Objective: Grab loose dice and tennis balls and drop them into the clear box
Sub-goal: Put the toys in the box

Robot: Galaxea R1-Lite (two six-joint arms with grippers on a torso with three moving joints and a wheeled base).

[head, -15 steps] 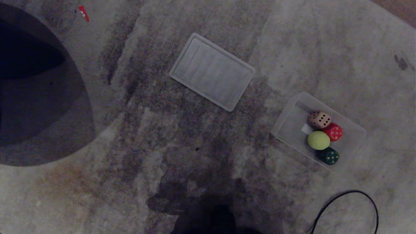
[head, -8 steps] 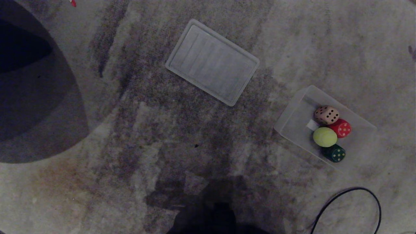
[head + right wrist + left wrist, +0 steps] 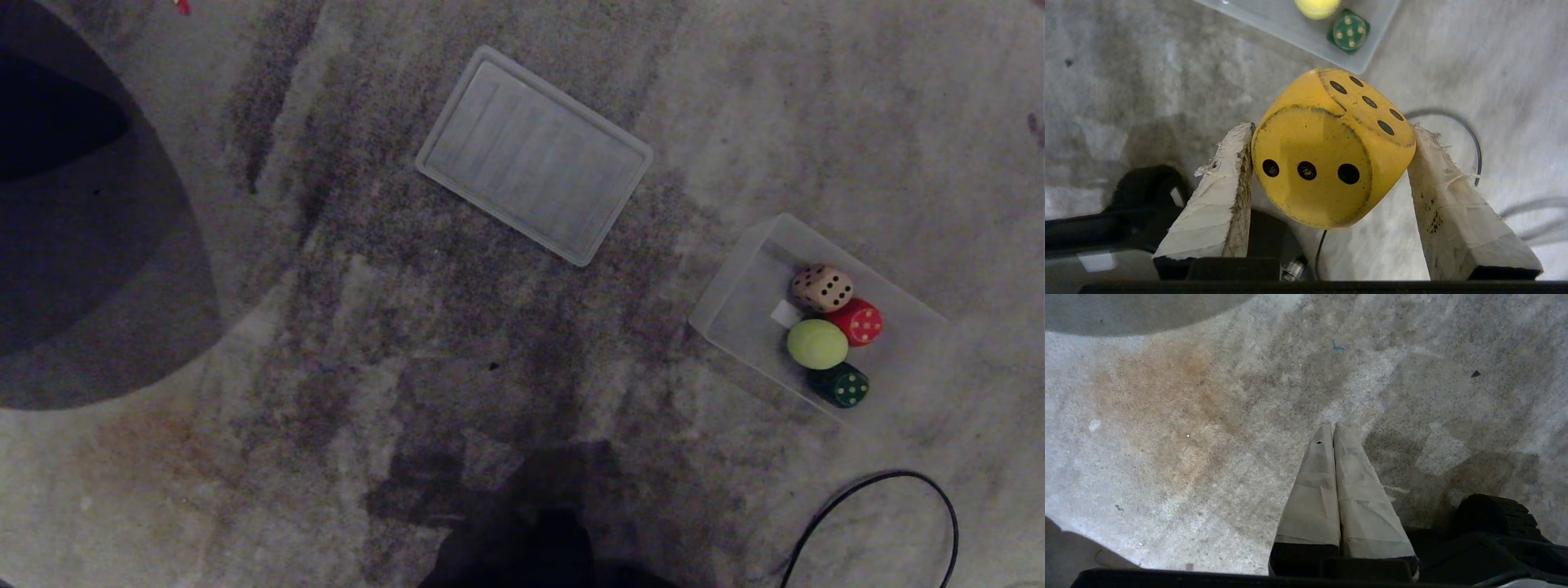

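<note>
Above the carpet (image 3: 1126, 81), right gripper (image 3: 1331, 163) clamps the yellow die (image 3: 1327, 151) for carrying to the clear box (image 3: 1290, 28), probably close; left gripper (image 3: 1333, 428) pressed closed, idle.

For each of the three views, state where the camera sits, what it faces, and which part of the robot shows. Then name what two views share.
Head: high up, facing down at carpet, lid and box; no arm shows.
Left wrist: behind the shut left tool, facing bare carpet.
Right wrist: behind the right tool gripping the yellow die, facing the box corner.
Shared: head and right wrist both show the green die and ball.
</note>
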